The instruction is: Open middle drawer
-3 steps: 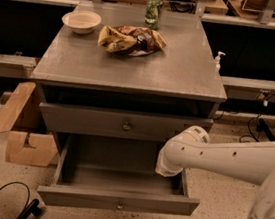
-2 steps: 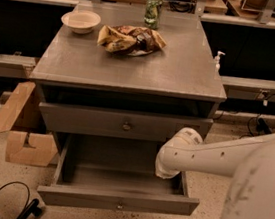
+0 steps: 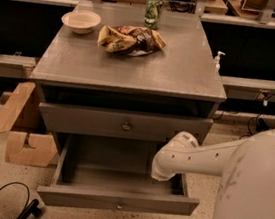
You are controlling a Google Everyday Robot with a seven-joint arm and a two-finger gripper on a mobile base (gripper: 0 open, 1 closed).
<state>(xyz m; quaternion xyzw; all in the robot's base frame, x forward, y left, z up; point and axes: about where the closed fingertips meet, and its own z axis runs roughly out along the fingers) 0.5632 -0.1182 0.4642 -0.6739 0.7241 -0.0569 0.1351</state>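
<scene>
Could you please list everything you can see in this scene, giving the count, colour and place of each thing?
cabinet: one, grey, centre of view
middle drawer: one, grey, pulled out, lowest drawer showing
upper drawer: one, grey with brass knob, just above the open one
bowl: one, cream, cabinet top, back left
snack bag: one, yellow-brown, crumpled, cabinet top, beside the bowl
can: one, green, back edge of cabinet top
pump bottle: one, white, by the cabinet's right edge
cardboard box: one, brown, floor left of cabinet
cable: one, black, floor front left
robot arm: one, white, reaching in from right
gripper: one, at the arm's end, over the open drawer's right side
</scene>
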